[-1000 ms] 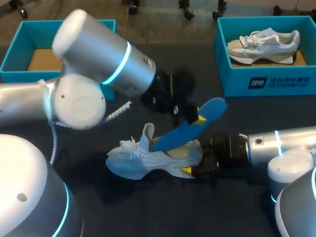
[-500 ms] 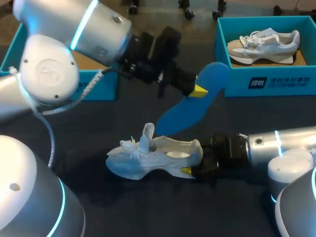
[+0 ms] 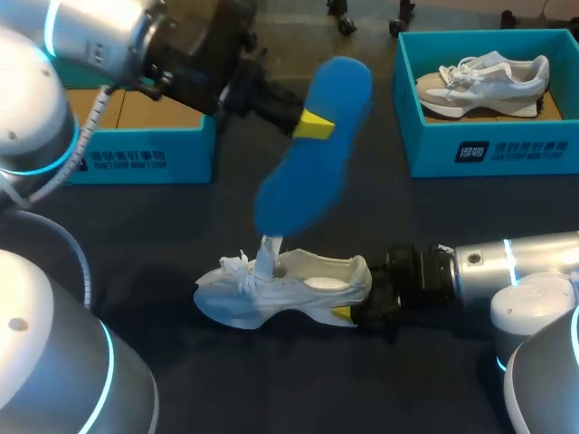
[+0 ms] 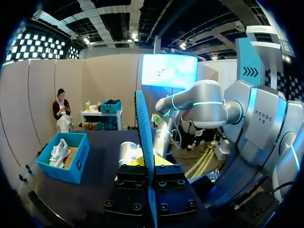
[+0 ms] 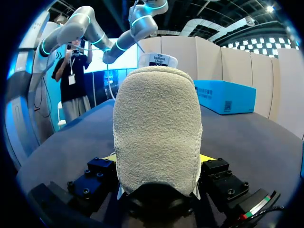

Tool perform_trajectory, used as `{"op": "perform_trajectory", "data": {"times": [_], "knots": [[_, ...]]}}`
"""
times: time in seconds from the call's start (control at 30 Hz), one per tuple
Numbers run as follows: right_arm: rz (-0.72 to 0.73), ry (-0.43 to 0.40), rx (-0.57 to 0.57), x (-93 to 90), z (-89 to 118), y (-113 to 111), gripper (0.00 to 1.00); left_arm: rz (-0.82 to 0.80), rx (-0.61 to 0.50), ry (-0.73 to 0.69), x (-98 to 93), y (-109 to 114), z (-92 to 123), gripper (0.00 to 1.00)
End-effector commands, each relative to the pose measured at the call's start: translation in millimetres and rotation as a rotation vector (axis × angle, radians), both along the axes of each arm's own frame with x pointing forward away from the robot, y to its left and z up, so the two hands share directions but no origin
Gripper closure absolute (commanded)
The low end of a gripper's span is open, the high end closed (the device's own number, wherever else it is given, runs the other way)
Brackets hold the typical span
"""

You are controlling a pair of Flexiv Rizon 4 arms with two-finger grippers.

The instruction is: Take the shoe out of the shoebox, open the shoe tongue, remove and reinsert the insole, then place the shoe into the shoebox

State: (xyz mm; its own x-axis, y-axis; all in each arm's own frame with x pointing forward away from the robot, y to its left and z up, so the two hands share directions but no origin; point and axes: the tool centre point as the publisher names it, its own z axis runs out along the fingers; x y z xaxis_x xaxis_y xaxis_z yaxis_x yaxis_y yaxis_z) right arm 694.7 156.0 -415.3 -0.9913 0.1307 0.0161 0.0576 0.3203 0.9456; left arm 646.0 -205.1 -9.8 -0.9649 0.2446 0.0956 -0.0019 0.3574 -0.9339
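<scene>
Fingers of the left gripper [image 3: 312,123] pinch the blue insole [image 3: 312,158] and hold it up in the air, above the white shoe [image 3: 280,289]. The right gripper [image 3: 351,306] hugs the shoe's heel from both sides. The shoe sits on the dark table [image 3: 271,380], well apart from the blue shoebox [image 3: 493,149], which has another shoe [image 3: 479,81] inside.

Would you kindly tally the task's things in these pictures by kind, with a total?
Shoes: 2 (table shoe, boxed shoe)
Shoeboxes: 2 (left shoebox, right shoebox)
Insoles: 1 (blue insole, held above the table)
Total: 5
</scene>
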Motion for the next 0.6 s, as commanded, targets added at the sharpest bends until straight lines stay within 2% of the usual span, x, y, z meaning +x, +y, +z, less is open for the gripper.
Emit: {"op": "perform_trajectory", "data": {"times": [0.03,0.33,0.47,0.5,0.6], "knots": [[0.000,0.000,-0.005,-0.4,-0.3,2.0,1.00,0.000,0.003,-0.002,0.3,8.6,2.6,1.00],[0.000,0.000,-0.005,-0.4,-0.3,2.0,1.00,0.000,0.003,-0.002,0.3,8.6,2.6,1.00],[0.000,0.000,-0.005,-0.4,-0.3,2.0,1.00,0.069,-0.038,0.008,-7.4,21.7,21.8,1.00],[0.000,0.000,-0.005,-0.4,-0.3,2.0,1.00,0.090,-0.035,-0.020,-12.0,24.6,25.2,1.00],[0.000,0.000,-0.005,-0.4,-0.3,2.0,1.00,0.126,-0.024,0.011,-24.1,30.0,33.0,1.00]]}}
